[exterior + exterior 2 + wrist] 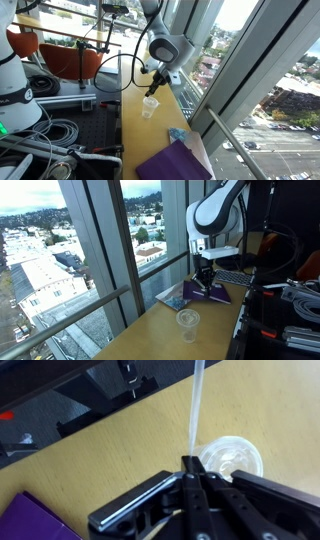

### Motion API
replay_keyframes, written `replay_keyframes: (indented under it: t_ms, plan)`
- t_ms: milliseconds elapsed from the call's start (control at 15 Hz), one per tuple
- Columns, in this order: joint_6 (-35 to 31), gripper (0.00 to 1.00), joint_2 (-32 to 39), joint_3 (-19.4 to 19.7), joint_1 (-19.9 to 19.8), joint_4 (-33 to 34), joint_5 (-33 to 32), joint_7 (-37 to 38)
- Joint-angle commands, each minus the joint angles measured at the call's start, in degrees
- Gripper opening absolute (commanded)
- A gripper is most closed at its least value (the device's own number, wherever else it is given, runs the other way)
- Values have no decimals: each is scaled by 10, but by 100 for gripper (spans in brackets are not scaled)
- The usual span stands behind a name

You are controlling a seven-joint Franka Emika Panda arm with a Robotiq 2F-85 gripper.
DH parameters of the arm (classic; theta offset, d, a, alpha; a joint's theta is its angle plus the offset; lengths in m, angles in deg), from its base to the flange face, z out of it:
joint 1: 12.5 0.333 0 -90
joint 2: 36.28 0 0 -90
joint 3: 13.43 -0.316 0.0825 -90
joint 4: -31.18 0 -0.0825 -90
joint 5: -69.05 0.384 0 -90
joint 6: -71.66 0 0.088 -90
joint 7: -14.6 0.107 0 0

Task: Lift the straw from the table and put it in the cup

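Black Robotiq gripper [190,461]: fingers pressed together, pinching the thin, straight, pale whitish straw [195,410] near one end. In wrist view the rest of the straw runs out past the fingertips toward the top of frame, over the smooth yellow-tan wooden table [100,455], so the straw is off the table, carried by the gripper. Small clear colourless plastic cup [233,460] stands upright on the table, just beside the fingertips in that view, rim seen from above. The held end of the straw doesn't touch the rim. In both exterior views the gripper [151,76] [205,278] hangs above the tabletop w/ the cup [149,106] [188,324] standing roughly under it. The straw is too thin to make out there. Flat purple sheet-like object [175,160] [207,294] lies on the table toward one end, its corner also showing in wrist view [30,520]. Pale booklet with a light-blue corner lies partly under it on the window side, apart from the cup. Black cables [60,135] lie coiled on the dark bench next to the table.
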Motion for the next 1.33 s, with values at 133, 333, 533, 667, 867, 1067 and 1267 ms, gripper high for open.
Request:
replay_keyframes:
  t_ms: [133, 333, 533, 667, 867, 1067, 1267]
  plan:
    - [251, 0, -26, -73, -85, 106, 63, 17]
    - [337, 0, 13, -77, -116, 168, 121, -11]
    - [391, 0, 55, -78, -146, 208, 176, -62]
    - [429, 0, 89, -77, -165, 235, 206, -94]
    - [479, 0, 143, -76, -186, 265, 255, -113]
    - [523, 0, 183, -74, -197, 278, 304, -110]
    - [535, 0, 212, -66, -194, 284, 333, -106]
